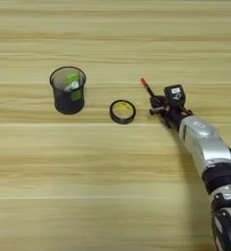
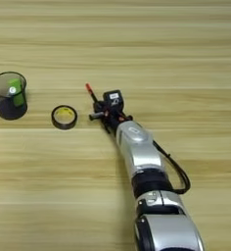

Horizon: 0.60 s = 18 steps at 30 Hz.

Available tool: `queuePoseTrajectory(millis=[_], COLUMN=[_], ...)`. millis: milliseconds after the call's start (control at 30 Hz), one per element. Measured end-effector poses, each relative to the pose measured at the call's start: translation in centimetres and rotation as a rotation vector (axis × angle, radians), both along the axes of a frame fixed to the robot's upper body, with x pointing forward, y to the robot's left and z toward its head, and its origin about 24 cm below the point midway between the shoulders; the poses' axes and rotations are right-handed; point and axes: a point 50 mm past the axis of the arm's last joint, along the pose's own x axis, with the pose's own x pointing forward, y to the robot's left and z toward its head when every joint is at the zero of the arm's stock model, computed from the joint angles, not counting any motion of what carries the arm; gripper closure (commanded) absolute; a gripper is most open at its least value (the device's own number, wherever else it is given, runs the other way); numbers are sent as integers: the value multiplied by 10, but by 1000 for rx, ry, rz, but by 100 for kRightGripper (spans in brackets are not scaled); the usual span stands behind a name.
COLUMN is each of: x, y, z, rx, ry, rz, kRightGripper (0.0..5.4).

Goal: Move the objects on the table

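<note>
The thin red-tipped pen [image 1: 146,86], light, stiff and slippery, juts toward eleven o'clock from the pincer [image 1: 158,104], which grasps its lower end. The tape ring [image 1: 122,111] lies flat at nine o'clock of the pincer on the worktop [image 1: 112,186], best pinched across its rim; farther along sits a black mesh cup [image 1: 68,91].

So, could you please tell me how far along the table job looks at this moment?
Possibly done: a green and white item already stands in the black mesh cup. In hand: the right gripper holds the red-tipped pen. Left: the tape ring lies untouched on the table.
</note>
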Motion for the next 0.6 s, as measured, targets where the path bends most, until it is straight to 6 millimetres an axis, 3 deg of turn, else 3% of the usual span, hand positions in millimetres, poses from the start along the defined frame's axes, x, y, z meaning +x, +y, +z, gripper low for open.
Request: queuePoseTrajectory(millis=[200,600], x=[-6,-8], y=[15,21], z=[1,1], rx=[11,6], ry=[13,20], rz=[46,67], kRightGripper=[477,477])
